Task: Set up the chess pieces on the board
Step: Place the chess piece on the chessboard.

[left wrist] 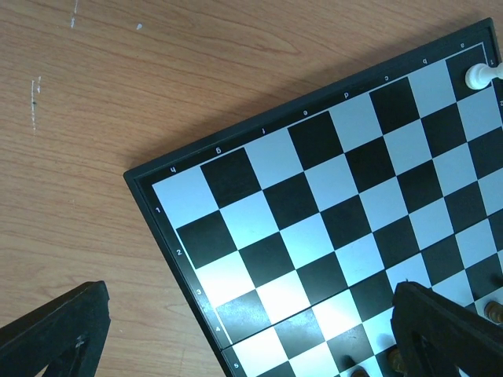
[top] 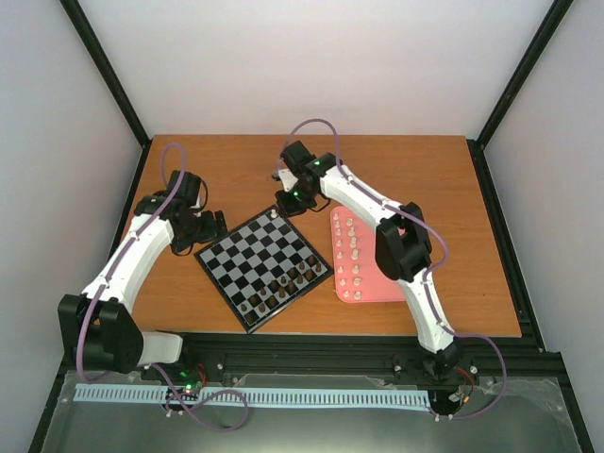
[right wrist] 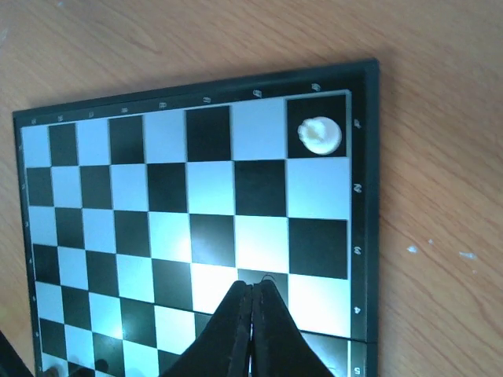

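Wooden table [top: 425, 170], board [top: 247, 260] at its middle, one cream piece [right wrist: 320, 134] upright on the far corner square, remaining cream pieces [top: 351, 250] upright on the pink tray [top: 376, 294] right of the board, nearer the right gripper [right wrist: 251, 290], shut and empty over that corner; left gripper [top: 213, 225] gaping, empty.

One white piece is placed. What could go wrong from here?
The white piece stands on the corner square near the rim; the right gripper, fingers shut close by, might clip it when leaving.
The chess pieces on the pink tray stand in tight rows, so a grasp may topple neighbours.
The left gripper hangs open beside the board; a nudge could shift it.
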### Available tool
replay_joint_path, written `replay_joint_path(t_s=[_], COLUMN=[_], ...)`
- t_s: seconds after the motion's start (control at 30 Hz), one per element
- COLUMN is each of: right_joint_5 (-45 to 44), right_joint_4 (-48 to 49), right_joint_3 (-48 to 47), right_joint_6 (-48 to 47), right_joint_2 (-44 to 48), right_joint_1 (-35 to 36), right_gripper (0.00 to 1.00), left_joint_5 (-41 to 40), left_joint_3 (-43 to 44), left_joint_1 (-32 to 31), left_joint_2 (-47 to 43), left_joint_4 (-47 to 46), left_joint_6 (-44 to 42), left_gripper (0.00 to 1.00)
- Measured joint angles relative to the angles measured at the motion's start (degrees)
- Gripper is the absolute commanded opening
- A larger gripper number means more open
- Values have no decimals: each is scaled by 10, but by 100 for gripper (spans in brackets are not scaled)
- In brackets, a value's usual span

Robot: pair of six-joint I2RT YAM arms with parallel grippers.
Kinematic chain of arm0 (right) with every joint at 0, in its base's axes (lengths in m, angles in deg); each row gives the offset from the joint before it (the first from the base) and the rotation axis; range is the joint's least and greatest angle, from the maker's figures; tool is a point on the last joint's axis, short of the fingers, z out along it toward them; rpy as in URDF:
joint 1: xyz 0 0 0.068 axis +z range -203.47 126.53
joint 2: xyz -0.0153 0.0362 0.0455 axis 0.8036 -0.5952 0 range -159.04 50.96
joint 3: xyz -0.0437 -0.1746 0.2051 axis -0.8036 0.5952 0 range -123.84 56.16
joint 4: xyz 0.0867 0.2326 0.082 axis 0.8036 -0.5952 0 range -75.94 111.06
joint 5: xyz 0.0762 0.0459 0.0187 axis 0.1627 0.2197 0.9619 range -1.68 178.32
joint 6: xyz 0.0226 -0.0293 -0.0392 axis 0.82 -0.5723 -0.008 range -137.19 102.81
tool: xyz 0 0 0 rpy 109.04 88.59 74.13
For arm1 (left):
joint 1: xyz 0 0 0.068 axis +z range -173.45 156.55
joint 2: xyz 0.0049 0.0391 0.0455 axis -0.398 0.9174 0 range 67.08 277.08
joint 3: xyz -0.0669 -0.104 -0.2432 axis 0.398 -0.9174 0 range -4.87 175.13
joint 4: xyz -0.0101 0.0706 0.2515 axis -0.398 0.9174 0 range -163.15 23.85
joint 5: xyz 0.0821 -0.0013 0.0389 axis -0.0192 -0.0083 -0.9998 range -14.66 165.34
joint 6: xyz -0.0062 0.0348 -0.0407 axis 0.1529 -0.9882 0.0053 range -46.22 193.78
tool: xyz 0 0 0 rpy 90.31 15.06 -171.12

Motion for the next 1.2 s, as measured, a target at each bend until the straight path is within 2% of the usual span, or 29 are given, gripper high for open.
replay_joint_path(t_s=[0.1,0.47,0.93,1.2], right_joint_5=[25,70,60,49], right_joint_4=[9,29,55,59], right_joint_3=[22,2,-7,-55], right_joint_6=[10,33,58,67], right_joint_2=[-4,-77,-99,-127], right_joint_1=[-17,-28,-30,-30], right_gripper=[3,3,3,3], left_joint_5=[-1,-2,-4,-7], left_joint_3=[0,0,0,-3], left_joint_1=[0,2,2,2], left_joint_2=[-4,-5,-4,-4], left_joint_4=[0,0,0,0], left_joint_6=[0,0,0,0], left_gripper=[100,100,100,100])
